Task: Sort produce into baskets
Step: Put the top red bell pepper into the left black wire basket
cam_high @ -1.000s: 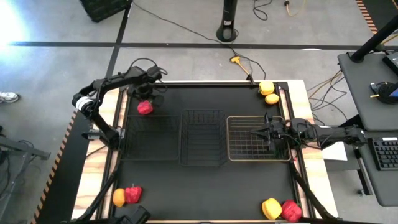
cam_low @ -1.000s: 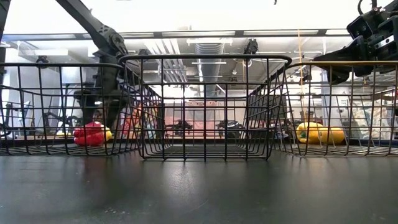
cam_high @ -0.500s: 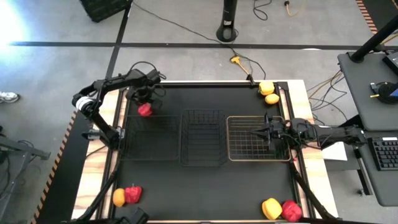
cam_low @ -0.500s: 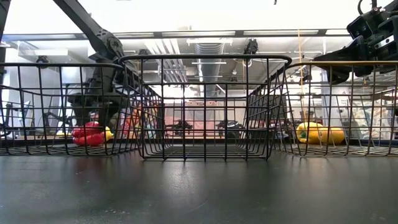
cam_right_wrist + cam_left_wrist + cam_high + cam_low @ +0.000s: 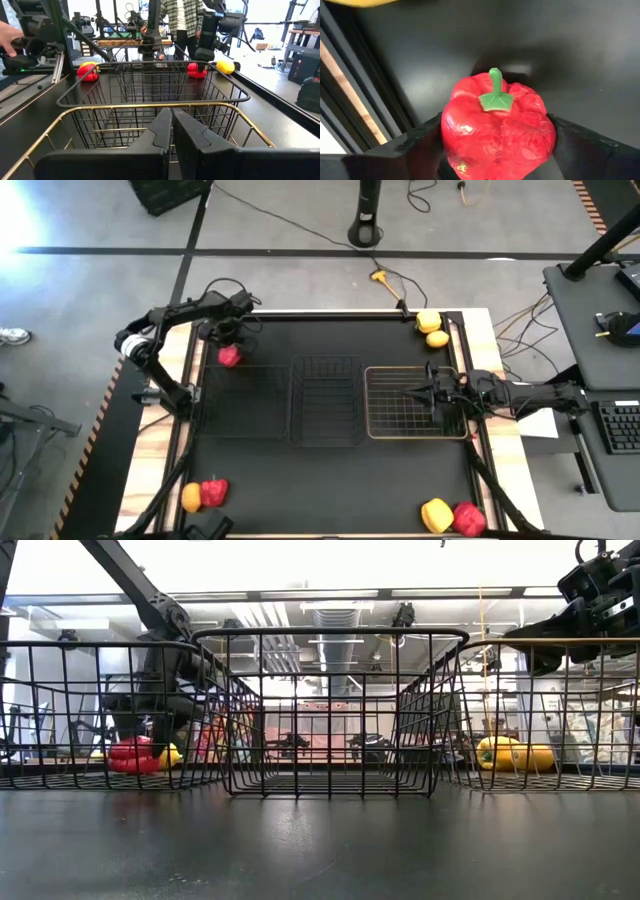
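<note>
My left gripper (image 5: 228, 340) is at the table's far left, behind the left black basket (image 5: 243, 402), shut on a red bell pepper (image 5: 497, 125). The pepper also shows in the high view (image 5: 229, 356) and the low view (image 5: 133, 754). A yellow lemon-like fruit (image 5: 226, 66) lies just beside it. My right gripper (image 5: 410, 392) is shut and empty, hovering over the pale wire basket (image 5: 385, 425). The narrower black basket (image 5: 327, 400) stands in the middle. All three baskets hold nothing. My left gripper pinches the red pepper's two opposite side walls (image 5: 451, 135) between its two fingers (image 5: 412, 145), one on each side. The fingers come from above, slanting down. The pepper's green stem (image 5: 495, 82) points up and away. Whether its underside rests on the table I cannot tell.
A yellow pepper (image 5: 428, 321) and a lemon-like fruit (image 5: 437, 338) lie at the far right corner. Another lemon-like fruit (image 5: 191, 497) and a red pepper (image 5: 213, 492) lie near left; a yellow pepper (image 5: 436, 514) and a red pepper (image 5: 468, 518) near right. People stand beyond the table.
My left gripper has come down over the red pepper and then shifted a little toward the table's left edge; the pepper has moved the same way with it. My right arm has kept still.
</note>
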{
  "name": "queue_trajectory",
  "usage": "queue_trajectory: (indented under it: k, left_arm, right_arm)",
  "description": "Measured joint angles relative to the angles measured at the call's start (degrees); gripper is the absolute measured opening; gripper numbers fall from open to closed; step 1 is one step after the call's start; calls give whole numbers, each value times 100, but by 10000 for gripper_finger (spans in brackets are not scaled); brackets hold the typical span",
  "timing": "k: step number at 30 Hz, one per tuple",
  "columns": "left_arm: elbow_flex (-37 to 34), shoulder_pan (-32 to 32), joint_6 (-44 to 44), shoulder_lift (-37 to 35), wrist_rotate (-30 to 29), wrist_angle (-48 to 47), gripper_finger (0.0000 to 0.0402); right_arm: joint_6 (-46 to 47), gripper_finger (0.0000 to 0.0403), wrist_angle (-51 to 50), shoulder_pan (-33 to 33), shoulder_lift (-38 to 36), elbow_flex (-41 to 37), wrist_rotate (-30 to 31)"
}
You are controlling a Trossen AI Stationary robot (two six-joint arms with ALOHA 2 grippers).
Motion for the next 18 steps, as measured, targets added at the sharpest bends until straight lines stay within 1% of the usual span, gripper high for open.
queue_trajectory:
  k: [4, 8, 13, 18]
  left_arm:
    - [-85, 47, 11, -22, -58, -6, 284]
    - [19, 53, -8, 3, -197, -65, 278]
    - [602, 24, -96, -24, -229, -373, 276]
    - [1357, -93, -449, -227, -166, -760, 276]
  right_arm:
    - [0, 11, 1, 1, -1, -1, 0]
    - [0, 11, 2, 0, -2, -2, 0]
    - [0, 11, 0, 1, -1, -1, 0]
    - [0, 11, 0, 2, -2, 0, 0]
